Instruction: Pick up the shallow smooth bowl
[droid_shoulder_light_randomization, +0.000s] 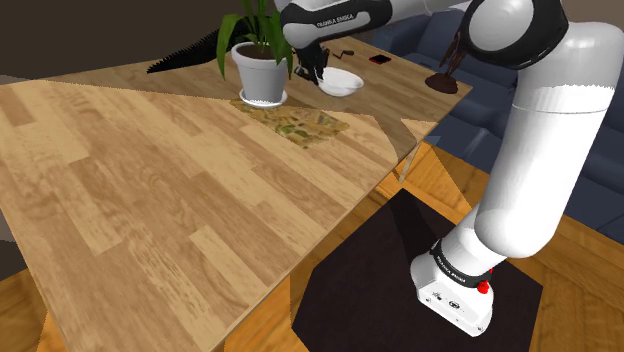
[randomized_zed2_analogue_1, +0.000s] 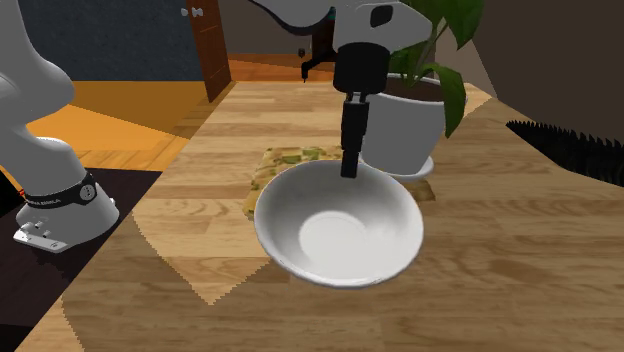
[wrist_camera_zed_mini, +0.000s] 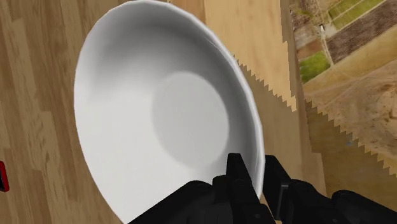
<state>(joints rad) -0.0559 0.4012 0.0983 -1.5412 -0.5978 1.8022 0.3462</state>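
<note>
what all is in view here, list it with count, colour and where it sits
bowl: 1, white, beside the pot, rim clasped
potted plant: 1, green leaves, white pot, on the table
patterned mat: 1, green-brown, flat on the table by the pot
small flat thing: 1, red and black, far table edge
dark ornament: 1, table corner near the sofa
spiky thing: 1, black, beyond the plant
table: 1, light wood
sofa: 1, dark blue, behind the table
floor mat: 1, dark, under the stand
arm: 1, white, dark joints
fingers: 2, black, shut on the bowl's rim
</note>
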